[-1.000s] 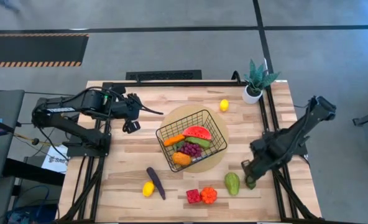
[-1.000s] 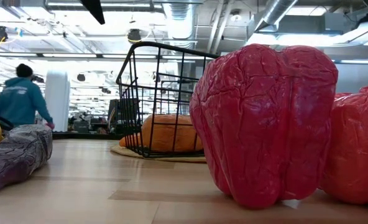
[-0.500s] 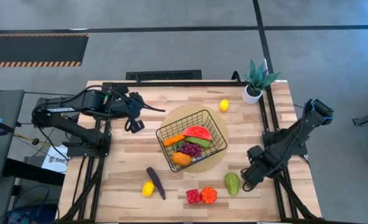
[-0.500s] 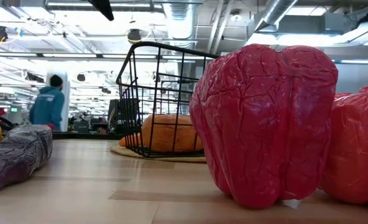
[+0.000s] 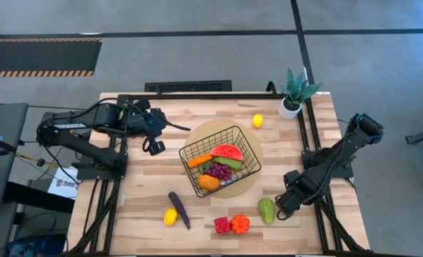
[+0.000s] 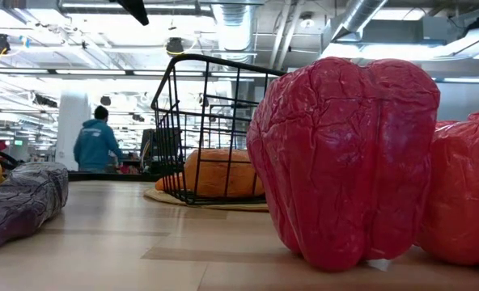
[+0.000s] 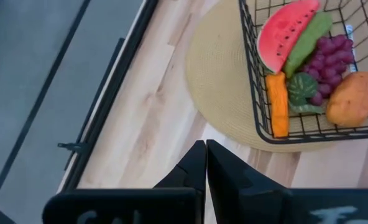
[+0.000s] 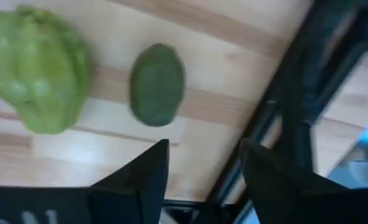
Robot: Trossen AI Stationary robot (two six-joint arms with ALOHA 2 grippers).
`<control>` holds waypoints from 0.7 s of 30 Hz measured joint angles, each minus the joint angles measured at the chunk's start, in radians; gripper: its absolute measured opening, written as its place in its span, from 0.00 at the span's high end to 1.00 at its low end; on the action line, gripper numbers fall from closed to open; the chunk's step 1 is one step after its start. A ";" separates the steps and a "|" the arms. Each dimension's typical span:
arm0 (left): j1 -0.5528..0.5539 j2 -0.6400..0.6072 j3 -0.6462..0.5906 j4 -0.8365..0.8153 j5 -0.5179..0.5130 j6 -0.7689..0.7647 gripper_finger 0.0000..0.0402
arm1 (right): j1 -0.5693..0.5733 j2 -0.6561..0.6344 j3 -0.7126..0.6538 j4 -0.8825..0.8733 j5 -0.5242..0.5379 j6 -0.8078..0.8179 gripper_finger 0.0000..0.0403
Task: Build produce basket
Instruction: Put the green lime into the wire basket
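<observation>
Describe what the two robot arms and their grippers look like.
Both arms are dark, nearly black, jointed links on black frames. The left arm trails thin black cables and ends in the left gripper, two flat tapered fingers; white lettering marks its body. The right gripper has similar dark, blunt fingers with pale markings below.

In the high view, the basket (image 5: 221, 160) sits on a round mat (image 5: 249, 187) at the centre of the table (image 5: 133, 203). In the basket lie a watermelon slice (image 5: 227, 151), grapes (image 5: 220, 171) and a carrot (image 5: 199, 160). Below the basket, along the lower table edge, lie a lemon (image 5: 170, 217), an eggplant (image 5: 179, 210), two peppers (image 5: 231, 225) and an avocado (image 5: 267, 210). A second lemon (image 5: 257, 121) and a potted plant (image 5: 294, 93) stand at the upper right.
</observation>
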 joint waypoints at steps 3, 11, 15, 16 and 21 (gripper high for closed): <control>0.000 0.000 0.000 0.000 0.012 0.004 1.00 | 0.000 0.000 -0.028 0.073 0.000 0.026 0.43; 0.000 0.000 0.000 0.000 0.016 0.031 1.00 | 0.009 0.000 -0.077 0.129 -0.003 0.058 0.43; 0.000 0.000 0.000 -0.001 0.016 0.038 1.00 | 0.008 0.000 -0.108 0.186 -0.002 0.087 0.43; 0.000 0.000 0.000 -0.001 0.016 0.038 1.00 | 0.009 0.000 -0.112 0.209 -0.001 0.089 0.43; 0.000 0.000 0.000 -0.002 0.018 0.039 1.00 | 0.008 0.000 -0.111 0.240 0.000 0.069 0.44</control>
